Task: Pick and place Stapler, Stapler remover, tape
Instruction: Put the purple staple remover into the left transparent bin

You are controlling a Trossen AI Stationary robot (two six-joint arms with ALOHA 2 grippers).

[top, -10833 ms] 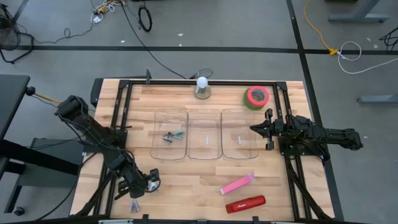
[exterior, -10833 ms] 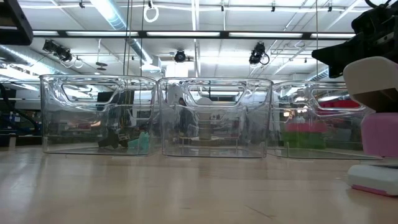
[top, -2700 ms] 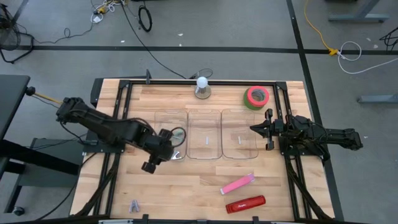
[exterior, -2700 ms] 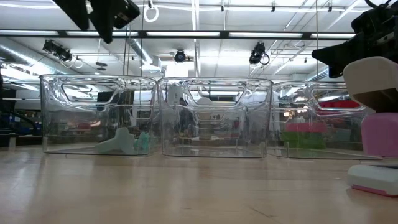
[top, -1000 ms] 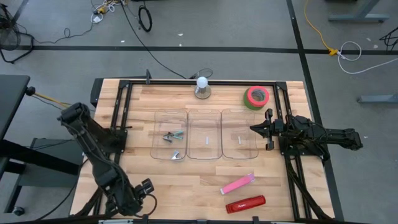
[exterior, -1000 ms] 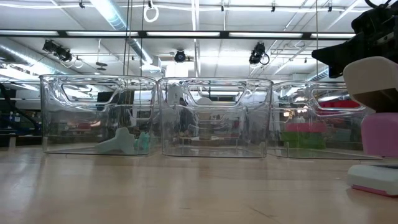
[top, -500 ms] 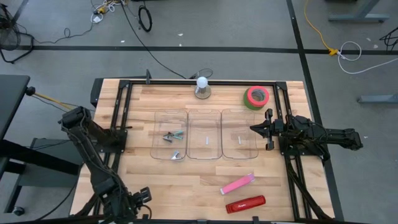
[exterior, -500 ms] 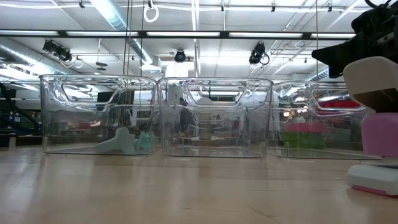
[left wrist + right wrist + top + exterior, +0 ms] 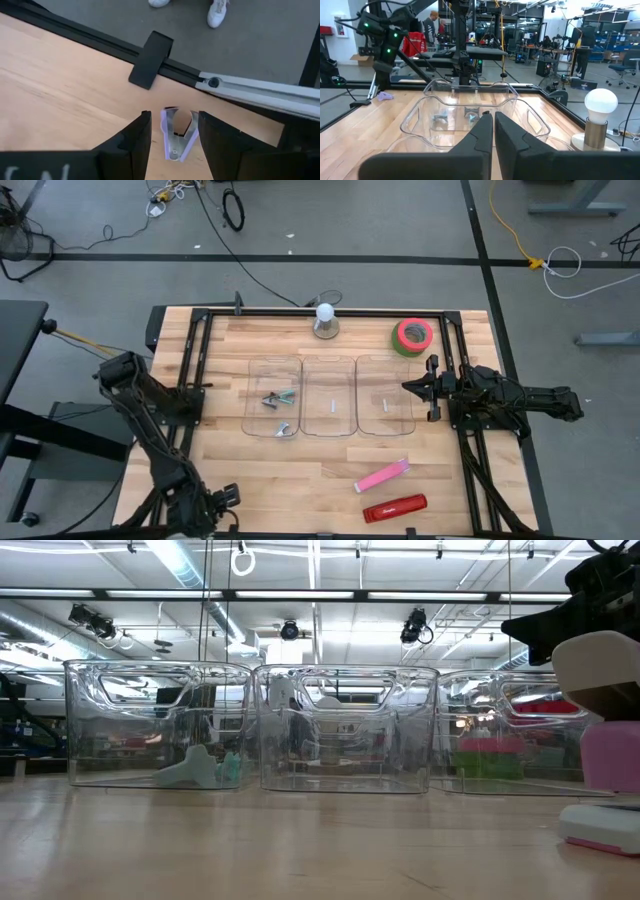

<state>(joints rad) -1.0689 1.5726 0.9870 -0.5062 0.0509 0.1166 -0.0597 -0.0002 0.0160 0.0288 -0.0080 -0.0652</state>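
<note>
The left gripper (image 9: 170,132) has its fingers spread on either side of a staple remover (image 9: 176,134) that lies flat on the wood, low in the left wrist view near the black rail. In the high view this gripper (image 9: 215,505) sits at the lower left of the table (image 9: 320,470), right at its front edge. The jaws have not closed on the remover.

To do this pick well, I would keep the remover centred between the fingers, bring the tips down to the wood, and close across its narrow body rather than its flared end, since it is thin and could slide or tip out.

The right gripper (image 9: 493,120) has its fingers pressed together and holds nothing; in the high view it waits (image 9: 425,390) at centre right, just beside the right-hand bin.

Three clear bins stand in a row at the table's centre. The left bin (image 9: 273,396) holds a few small metal pieces. The middle bin (image 9: 329,396) and right bin (image 9: 385,396) appear empty apart from a small mark each.

The tape (image 9: 412,336) rests at the upper right, the pink stapler (image 9: 382,476) and red stapler (image 9: 394,508) at the lower right. A bulb (image 9: 325,320) stands at top centre.
</note>
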